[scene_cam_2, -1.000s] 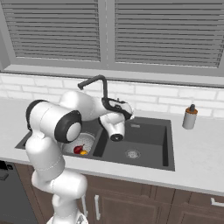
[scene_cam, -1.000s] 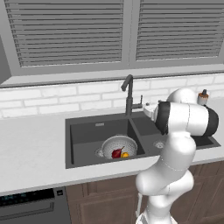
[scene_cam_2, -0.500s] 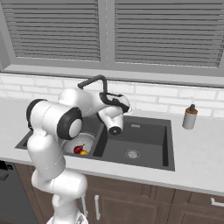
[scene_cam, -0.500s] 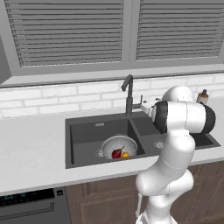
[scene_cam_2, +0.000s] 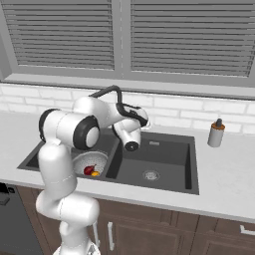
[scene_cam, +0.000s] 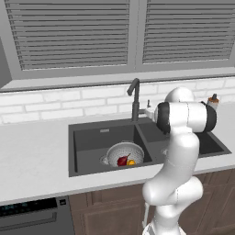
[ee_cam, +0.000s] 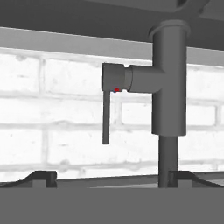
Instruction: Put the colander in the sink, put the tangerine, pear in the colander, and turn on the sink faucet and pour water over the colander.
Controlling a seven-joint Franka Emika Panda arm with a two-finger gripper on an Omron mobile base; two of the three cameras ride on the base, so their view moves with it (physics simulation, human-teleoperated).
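gripper point(ee_cam: 109, 177) nearer the sink faucet point(ee_cam: 168, 96) than half a second earlier, jaws spread wide, grasping nothing, right fingertip in line with its stem. colander point(scene_cam: 125, 153) in the left basin of the sink point(scene_cam: 92, 140), pear point(scene_cam: 122, 160) and tangerine point(scene_cam: 131, 162) inside, unmoved.

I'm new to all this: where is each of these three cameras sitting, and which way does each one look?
Left base view: rides behind the arm on its left, looking forward and down at the sink, the colander and the faucet; the white arm rises at lower right.
Right base view: behind on the right, same scene, plus a soap bottle; the arm rises at lower left.
Hand view: on the hand, facing the faucet's lever and brick wall; the open gripper sits at the bottom.
Shared: both base views show colander, tangerine and pear.
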